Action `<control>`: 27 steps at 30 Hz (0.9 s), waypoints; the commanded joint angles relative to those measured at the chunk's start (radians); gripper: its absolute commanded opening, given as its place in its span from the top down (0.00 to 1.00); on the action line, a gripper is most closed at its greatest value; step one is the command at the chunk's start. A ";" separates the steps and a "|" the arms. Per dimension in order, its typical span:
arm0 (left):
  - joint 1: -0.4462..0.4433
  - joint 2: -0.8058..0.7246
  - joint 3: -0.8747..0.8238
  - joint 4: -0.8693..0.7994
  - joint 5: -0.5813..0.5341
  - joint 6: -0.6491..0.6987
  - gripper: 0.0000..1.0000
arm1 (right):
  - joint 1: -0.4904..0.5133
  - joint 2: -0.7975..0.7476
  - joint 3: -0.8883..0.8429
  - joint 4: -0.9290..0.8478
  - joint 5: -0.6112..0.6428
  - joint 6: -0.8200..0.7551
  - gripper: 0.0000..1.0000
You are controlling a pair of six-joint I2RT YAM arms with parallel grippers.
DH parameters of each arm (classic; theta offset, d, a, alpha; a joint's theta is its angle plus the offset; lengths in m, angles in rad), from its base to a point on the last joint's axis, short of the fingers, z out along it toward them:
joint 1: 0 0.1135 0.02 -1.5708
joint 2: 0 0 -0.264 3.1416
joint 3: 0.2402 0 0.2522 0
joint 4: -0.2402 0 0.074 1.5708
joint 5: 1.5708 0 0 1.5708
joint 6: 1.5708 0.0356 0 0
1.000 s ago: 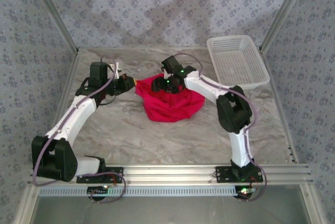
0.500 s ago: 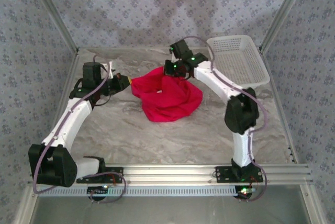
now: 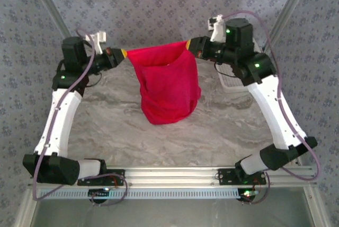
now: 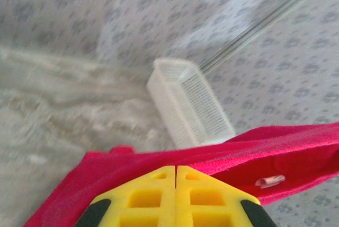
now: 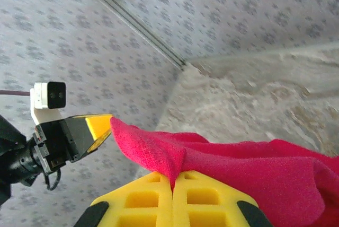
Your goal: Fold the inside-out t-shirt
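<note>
You had the left end effector and right end effector clamped on the inside-out t-shirt, stretching its edge, probably to straighten it.

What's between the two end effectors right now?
The t-shirt: its top edge spans from the left end effector to the right end effector, both shut on it, the rest hanging down. Top view shows it.

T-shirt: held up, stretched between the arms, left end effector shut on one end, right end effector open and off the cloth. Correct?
One thing is off: the right end effector is not open. The right wrist view shows it shut on the t-shirt. The rest holds: the left end effector is shut on the other end, and the t-shirt is stretched between the arms.
</note>
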 commanded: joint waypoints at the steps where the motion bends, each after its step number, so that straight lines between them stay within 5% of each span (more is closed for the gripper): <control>1: 0.025 -0.065 0.106 0.034 0.011 -0.071 1.00 | -0.029 -0.068 0.101 0.044 -0.042 0.038 1.00; 11: 0.024 -0.175 0.304 -0.044 -0.070 -0.002 1.00 | -0.034 -0.191 0.097 0.094 -0.015 0.051 1.00; 19: 0.007 0.054 0.117 -0.055 -0.114 0.033 1.00 | -0.122 -0.070 -0.171 0.048 0.257 -0.032 1.00; 27: -0.143 0.246 -0.138 0.096 -0.179 0.052 1.00 | -0.223 0.344 -0.397 0.179 -0.013 -0.019 1.00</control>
